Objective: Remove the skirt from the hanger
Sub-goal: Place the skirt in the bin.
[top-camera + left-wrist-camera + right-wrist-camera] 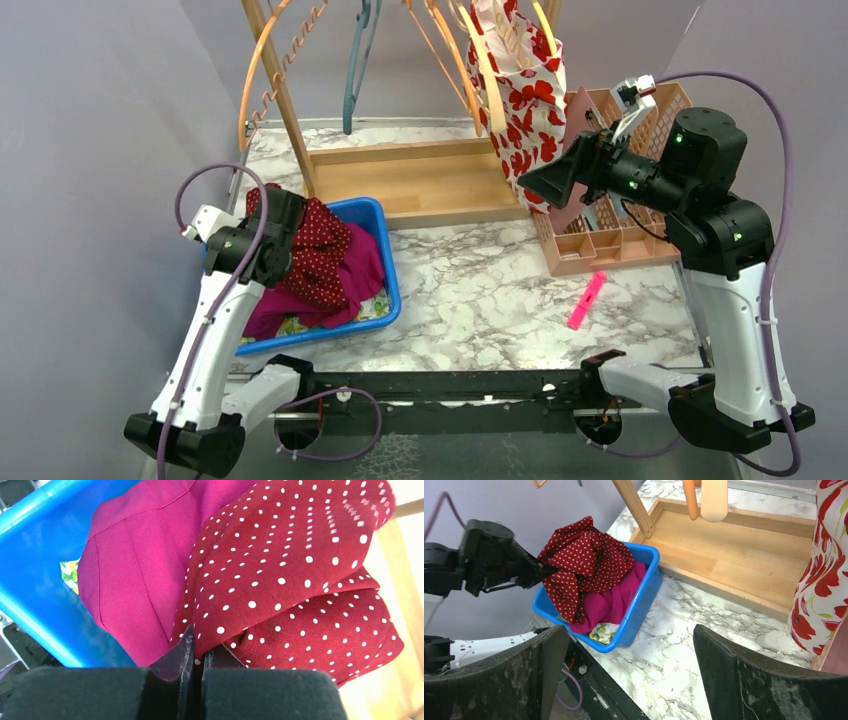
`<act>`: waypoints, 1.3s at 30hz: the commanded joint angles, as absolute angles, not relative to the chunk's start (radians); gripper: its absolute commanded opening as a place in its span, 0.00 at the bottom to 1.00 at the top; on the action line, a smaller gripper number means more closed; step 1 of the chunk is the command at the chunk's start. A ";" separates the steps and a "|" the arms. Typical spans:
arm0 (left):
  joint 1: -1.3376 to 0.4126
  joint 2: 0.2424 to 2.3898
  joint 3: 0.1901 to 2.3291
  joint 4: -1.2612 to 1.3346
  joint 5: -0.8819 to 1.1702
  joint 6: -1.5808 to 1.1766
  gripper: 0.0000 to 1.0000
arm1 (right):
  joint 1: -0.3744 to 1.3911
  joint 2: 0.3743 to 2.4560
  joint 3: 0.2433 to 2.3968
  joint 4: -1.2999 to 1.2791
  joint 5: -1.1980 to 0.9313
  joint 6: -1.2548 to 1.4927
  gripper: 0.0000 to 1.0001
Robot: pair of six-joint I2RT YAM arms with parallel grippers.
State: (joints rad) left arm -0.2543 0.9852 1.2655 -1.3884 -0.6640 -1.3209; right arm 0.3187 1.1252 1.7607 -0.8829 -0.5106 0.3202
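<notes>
A dark red skirt with white polka dots (322, 250) is bunched over a blue bin (388, 300). My left gripper (290, 238) is shut on its edge; in the left wrist view the fingers (200, 647) pinch a fold of the cloth (290, 580). The right wrist view shows the skirt (584, 562) lifted from the bin (644, 597) by the left gripper (541, 572). No hanger is on it. My right gripper (540, 180) is open and empty (629, 635), held in the air beside a white garment with red flowers (525, 90) that hangs on the rack.
A magenta cloth (365, 265) and a printed cloth (604, 632) lie in the bin. The wooden rack base (420, 180) stands behind, with an orange hanger (262, 70) and a teal hanger (355, 70) above. A pink organiser tray (610, 240) and a pink marker (587, 300) are at right.
</notes>
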 commanded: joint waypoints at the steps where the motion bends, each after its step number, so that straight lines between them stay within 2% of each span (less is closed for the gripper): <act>1: -0.240 1.007 1.177 -1.410 -0.649 -1.451 0.00 | 0.315 1.112 1.779 -0.873 -0.521 0.297 1.00; 5: -0.232 1.030 1.116 -1.341 -0.585 -1.528 0.00 | 0.316 1.093 1.766 -0.884 -0.518 0.301 1.00; 11: -0.194 1.009 0.905 -1.119 -0.468 -1.581 0.00 | 0.315 1.076 1.761 -0.893 -0.516 0.306 1.00; 18: -0.189 1.024 0.909 -1.173 -0.523 -1.509 0.00 | 0.315 1.063 1.755 -0.899 -0.514 0.304 1.00; 19: -0.189 1.005 0.918 -1.181 -0.526 -1.491 0.05 | 0.315 1.060 1.751 -0.895 -0.514 0.304 1.00; 22: -0.189 0.939 0.959 -1.207 -0.531 -1.420 0.42 | 0.316 1.051 1.735 -0.888 -0.518 0.301 1.00; 23: -0.189 0.914 0.975 -1.215 -0.535 -1.396 0.51 | 0.315 1.048 1.729 -0.885 -0.520 0.300 1.00; 29: -0.189 0.838 1.102 -1.184 -0.550 -1.147 0.88 | 0.315 1.030 1.683 -0.852 -0.551 0.290 1.00; 32: -0.189 0.863 1.177 -1.127 -0.565 -0.924 0.99 | 0.315 1.027 1.673 -0.843 -0.557 0.281 1.00; 39: -0.189 1.049 1.279 -0.965 -0.554 -0.550 0.99 | 0.316 1.025 1.662 -0.838 -0.567 0.275 1.00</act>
State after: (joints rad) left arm -0.1917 0.9474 1.2499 -1.0912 -0.5354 -0.8490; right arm 0.3187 1.0363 1.6623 -0.8726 -0.5354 0.2935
